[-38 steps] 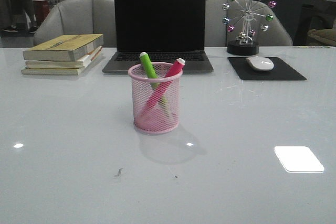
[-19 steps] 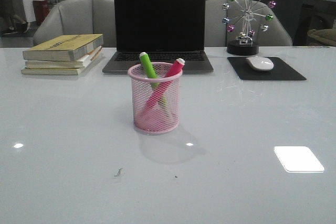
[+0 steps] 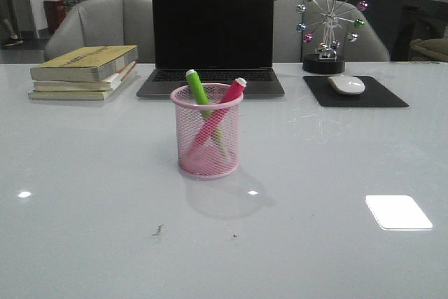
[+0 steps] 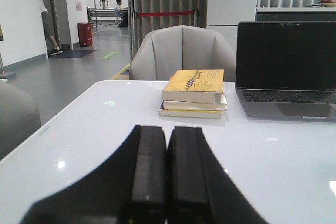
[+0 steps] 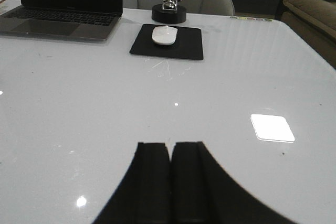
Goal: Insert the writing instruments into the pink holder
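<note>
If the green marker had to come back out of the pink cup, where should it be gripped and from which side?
Probably by the capped upper end of the green marker, the only part clear of the pink cup rim. Come from above, angled along its lean toward the left rear, since the mesh wall blocks any side approach lower down. The pink marker crosses it lower inside the cup, so lift along its axis.

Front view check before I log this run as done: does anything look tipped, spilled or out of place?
Nothing stands out. The round pink wire-mesh pen cup stands upright, holding the bright green highlighter and the hot pink highlighter, leaning crossed inside it. Only a small dark speck marks the white table in front of the cup.
</note>
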